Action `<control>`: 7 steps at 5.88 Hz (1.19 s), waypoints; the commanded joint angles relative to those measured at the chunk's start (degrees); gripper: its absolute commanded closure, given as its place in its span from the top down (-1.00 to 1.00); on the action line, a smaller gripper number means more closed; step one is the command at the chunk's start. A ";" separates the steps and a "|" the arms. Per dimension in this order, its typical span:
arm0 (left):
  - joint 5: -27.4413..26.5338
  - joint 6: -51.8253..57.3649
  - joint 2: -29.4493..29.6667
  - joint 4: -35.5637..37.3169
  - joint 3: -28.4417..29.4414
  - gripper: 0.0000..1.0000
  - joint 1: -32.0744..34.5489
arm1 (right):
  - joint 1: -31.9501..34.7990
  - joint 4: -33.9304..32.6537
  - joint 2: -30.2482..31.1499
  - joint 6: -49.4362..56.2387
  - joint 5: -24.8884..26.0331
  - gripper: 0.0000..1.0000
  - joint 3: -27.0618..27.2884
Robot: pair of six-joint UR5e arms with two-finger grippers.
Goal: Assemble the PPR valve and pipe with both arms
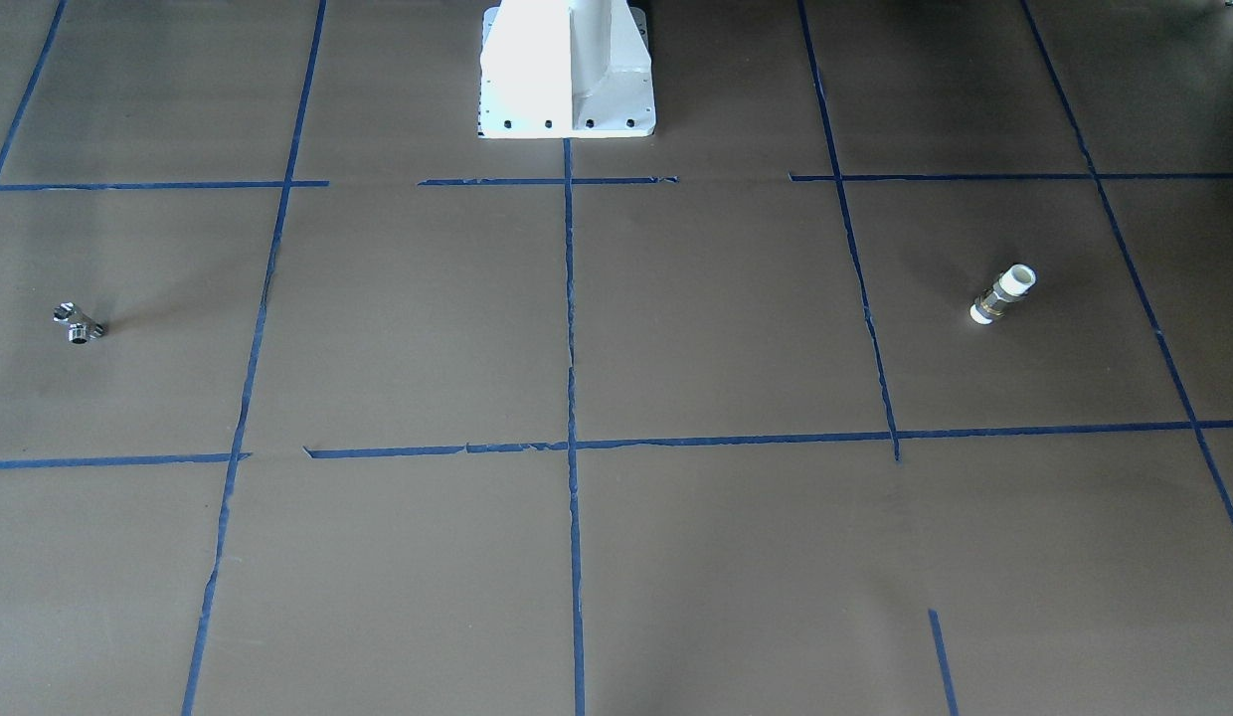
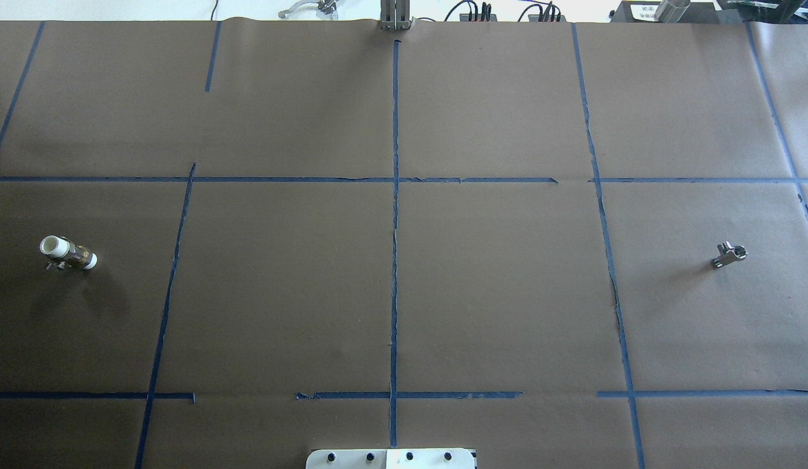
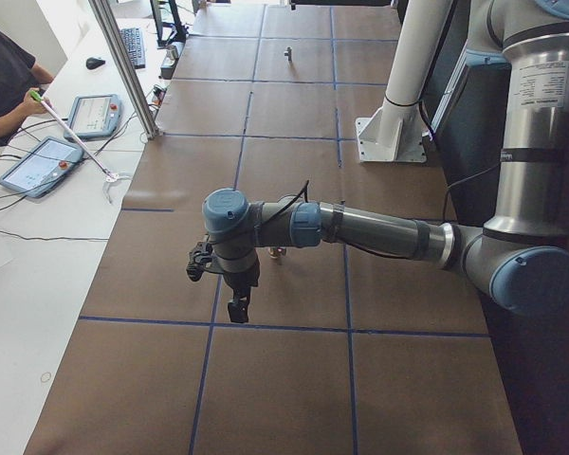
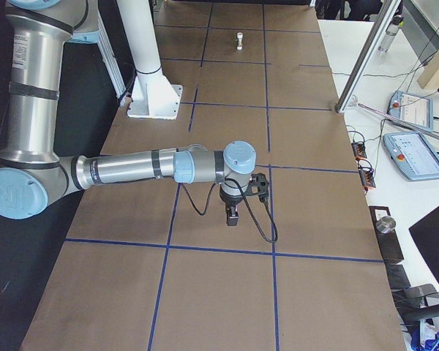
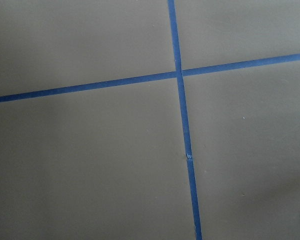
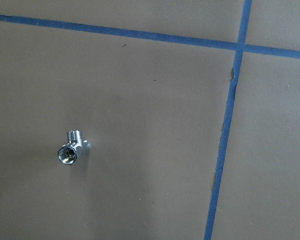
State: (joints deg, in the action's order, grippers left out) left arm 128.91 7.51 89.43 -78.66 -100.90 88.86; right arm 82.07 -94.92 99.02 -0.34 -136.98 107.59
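Observation:
The PPR valve (image 1: 78, 324), a tiny chrome branched fitting, lies alone on the brown table; it also shows in the overhead view (image 2: 728, 254) and the right wrist view (image 6: 72, 149). The pipe (image 1: 1004, 293), a short white cylinder with a brass band, lies far across the table (image 2: 68, 253). My left gripper (image 3: 237, 308) hangs above the table beside the pipe (image 3: 278, 253). My right gripper (image 4: 232, 218) hangs above the table on the valve's side. Both grippers show in side views only, so I cannot tell whether they are open or shut. The left wrist view shows only tape lines.
Blue tape lines (image 2: 395, 260) divide the brown table into squares. The white pedestal (image 1: 567, 80) stands at the robot's edge. An operator (image 3: 5, 81), tablets (image 3: 40, 163) and a metal post (image 3: 123, 66) are along the far side.

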 commanded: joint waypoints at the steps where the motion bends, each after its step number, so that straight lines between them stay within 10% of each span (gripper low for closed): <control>1: 0.55 0.13 -0.30 -0.18 -1.67 1.00 0.00 | -0.07 0.09 -0.41 -0.01 -0.39 1.00 -0.10; 7: -0.24 -37.22 -0.57 -22.31 -7.75 1.00 -30.12 | -0.16 5.36 0.82 0.51 -1.53 1.00 -0.53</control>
State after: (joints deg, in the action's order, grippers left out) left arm 128.91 -27.67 89.03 -99.05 -108.79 61.93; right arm 81.96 -89.76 99.79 0.07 -138.50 107.14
